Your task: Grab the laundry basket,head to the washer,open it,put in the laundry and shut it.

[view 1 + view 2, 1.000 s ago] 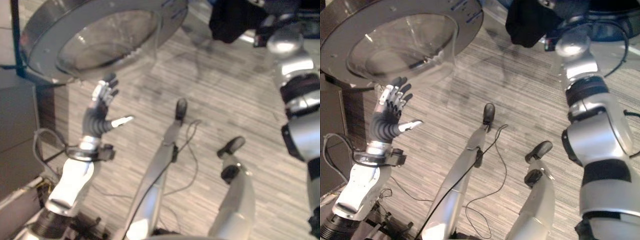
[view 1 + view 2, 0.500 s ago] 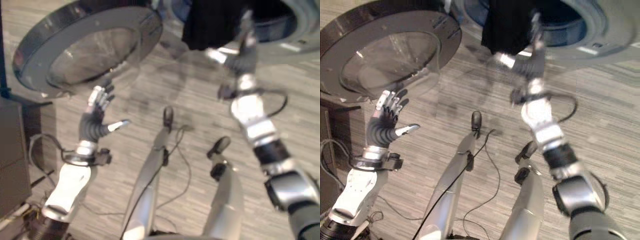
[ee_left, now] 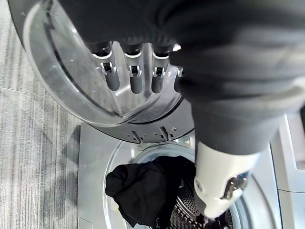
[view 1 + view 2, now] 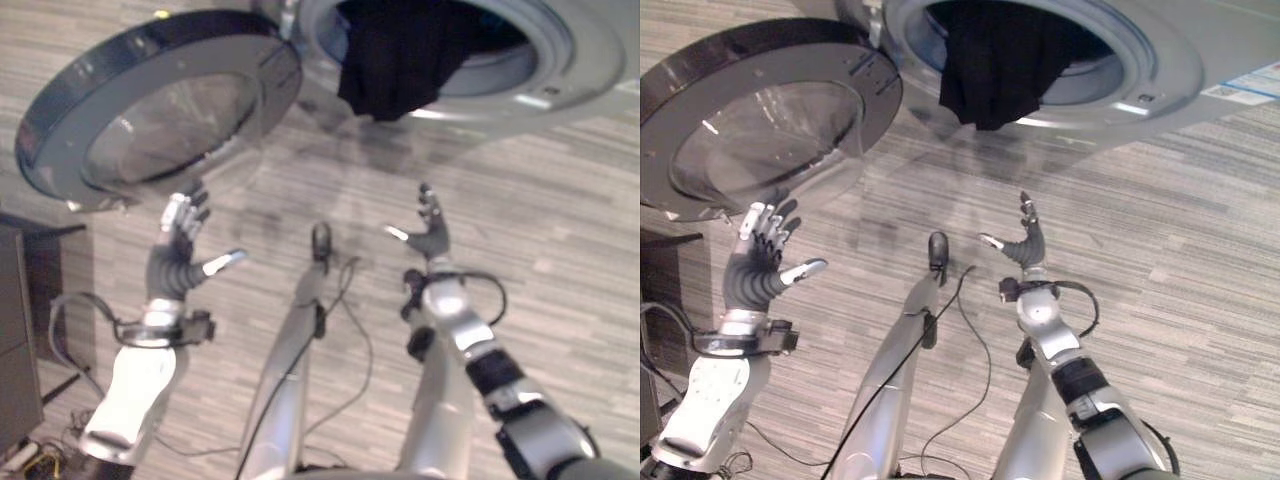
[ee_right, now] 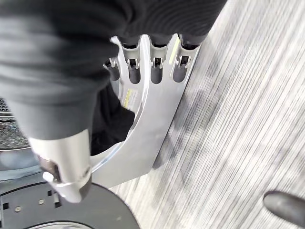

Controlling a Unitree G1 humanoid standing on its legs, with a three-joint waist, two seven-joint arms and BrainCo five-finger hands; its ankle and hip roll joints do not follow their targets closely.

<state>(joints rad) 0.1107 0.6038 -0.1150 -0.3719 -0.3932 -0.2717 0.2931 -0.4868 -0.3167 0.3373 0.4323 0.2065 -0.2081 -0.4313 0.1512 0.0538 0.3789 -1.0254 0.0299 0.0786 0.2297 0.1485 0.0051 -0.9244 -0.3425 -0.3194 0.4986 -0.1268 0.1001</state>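
Washer open, dark laundry hanging over the drum rim.
We see the washer [image 4: 1180, 70] with its door [image 4: 150, 110] swung wide and the black laundry [image 4: 395, 60] draped half out of the opening. Left hand [image 4: 175, 255] and right hand [image 4: 1025, 245] are both raised, fingers released, holding nothing, well apart from the laundry.

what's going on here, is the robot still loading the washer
The washer stands open, its round door swung out to the robot's left. A black garment hangs half out of the drum, draped over the lower rim of the opening. Both hands are empty with straight fingers: the left hand is raised just below the door, the right hand is raised below the opening. The garment is not fully in, and the door is not yet shut.
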